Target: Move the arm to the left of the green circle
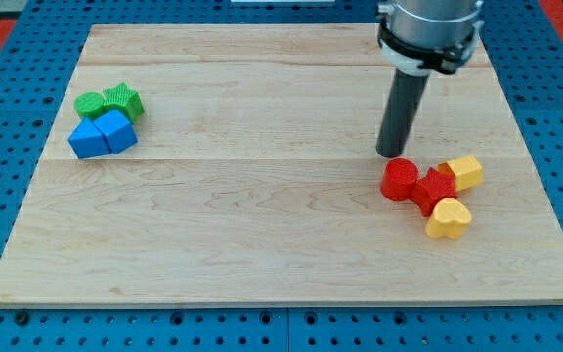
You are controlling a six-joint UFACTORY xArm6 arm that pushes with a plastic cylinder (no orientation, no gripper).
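The green circle (90, 104) lies near the board's left edge, touching a green star (123, 99) on its right. Two blue blocks (103, 134) sit just below them, touching. My tip (393, 153) stands far to the view's right of the green circle, just above a red circle (399, 181).
At the right, the red circle touches a red star-like block (435, 188), with a yellow hexagon-like block (465, 172) and a yellow heart (449, 218) beside it. The wooden board (262, 215) rests on a blue pegboard. The arm's body (428, 29) hangs over the board's top right.
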